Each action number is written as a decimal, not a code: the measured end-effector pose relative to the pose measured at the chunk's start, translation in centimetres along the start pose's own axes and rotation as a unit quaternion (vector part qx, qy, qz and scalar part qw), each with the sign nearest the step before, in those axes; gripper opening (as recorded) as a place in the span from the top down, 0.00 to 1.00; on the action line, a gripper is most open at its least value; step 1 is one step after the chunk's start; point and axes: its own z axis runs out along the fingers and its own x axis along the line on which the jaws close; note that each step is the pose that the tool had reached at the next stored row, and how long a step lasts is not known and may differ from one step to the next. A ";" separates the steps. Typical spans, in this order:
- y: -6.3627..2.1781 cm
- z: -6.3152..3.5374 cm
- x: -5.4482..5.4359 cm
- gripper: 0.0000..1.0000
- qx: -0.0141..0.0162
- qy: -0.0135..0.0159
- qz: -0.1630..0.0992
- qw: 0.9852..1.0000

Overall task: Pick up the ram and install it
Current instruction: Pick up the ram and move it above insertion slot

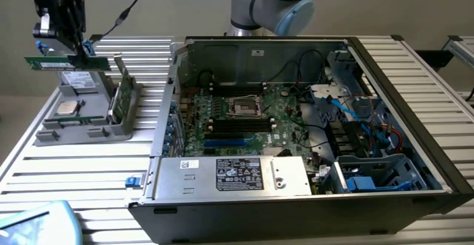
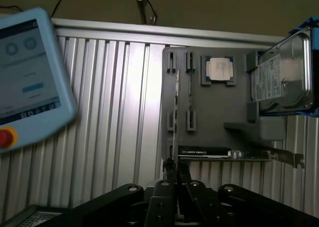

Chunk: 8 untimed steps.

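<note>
The ram is a long thin green stick held level in the air at the exterior view's upper left, above the grey parts holder. My gripper is shut on it from above, near its middle-right part. In the wrist view my gripper pinches the ram, which shows edge-on as a thin line over the holder. The open computer case lies to the exterior view's right, with the motherboard and its black slots facing up.
The holder carries a processor chip, a hard drive and an upright wider green card. A silver power supply sits at the case's near side. A light-blue teach pendant lies on the slatted table.
</note>
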 end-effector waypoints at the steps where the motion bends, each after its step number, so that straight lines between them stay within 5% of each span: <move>1: -0.32 -0.41 0.0 0.87 0.000 0.000 0.000 1.000; 8: -2.52 -3.13 0.2 0.87 -0.003 0.000 0.000 1.000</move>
